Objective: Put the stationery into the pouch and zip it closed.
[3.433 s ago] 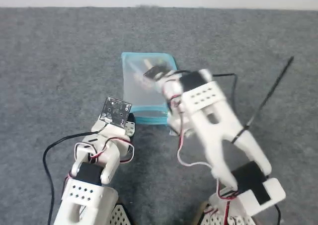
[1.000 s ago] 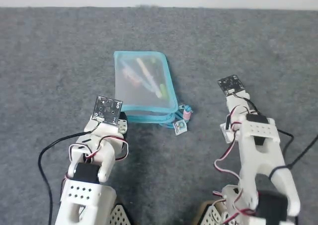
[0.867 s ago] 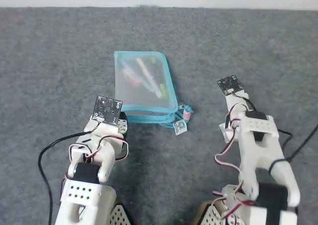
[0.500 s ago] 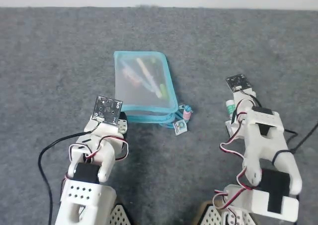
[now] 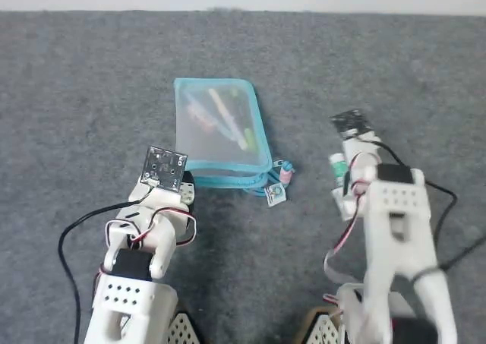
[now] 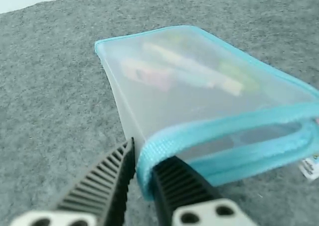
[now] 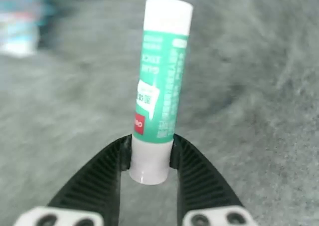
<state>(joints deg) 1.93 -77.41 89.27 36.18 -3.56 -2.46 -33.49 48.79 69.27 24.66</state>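
Right wrist view: glue stick (image 7: 162,81) inside tool (image 7: 151,147)

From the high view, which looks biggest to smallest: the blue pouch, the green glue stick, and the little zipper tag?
1. The pouch, clearly largest.
2-3. The glue stick and zipper tag look about alike; the right arm hides part of the stick, so I won't rank them.

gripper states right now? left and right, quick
Left gripper: closed on the pouch at its edge.
Right gripper: closed on the glue stick.
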